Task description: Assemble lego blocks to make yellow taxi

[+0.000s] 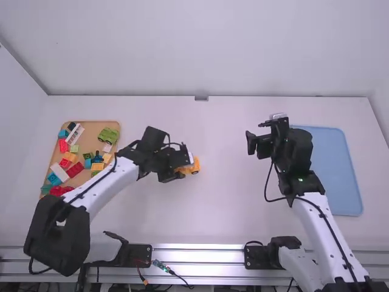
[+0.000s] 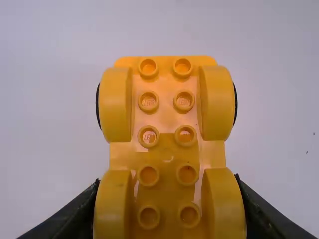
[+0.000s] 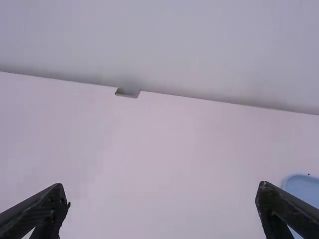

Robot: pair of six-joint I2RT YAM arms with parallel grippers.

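Note:
In the high view my left gripper (image 1: pixel 177 173) is low over the table, left of centre, at the yellow car base (image 1: pixel 191 166). The left wrist view has my left gripper (image 2: pixel 169 214) shut on the sides of the yellow car base (image 2: pixel 167 112), around its nearer pair of fenders, with the studs facing the camera. My right gripper (image 1: pixel 250 143) is off to the right in the high view, near the blue tray. Nothing is between the wide-apart fingers of my right gripper (image 3: pixel 162 199) in the right wrist view.
A tan tray (image 1: pixel 91 129) at the far left holds several loose blocks and a green vehicle base (image 1: pixel 109 135). The blue tray (image 1: pixel 346 182) lies on the right, partly behind the right arm. A small grey bracket (image 1: pixel 201 98) sits at the table's far edge.

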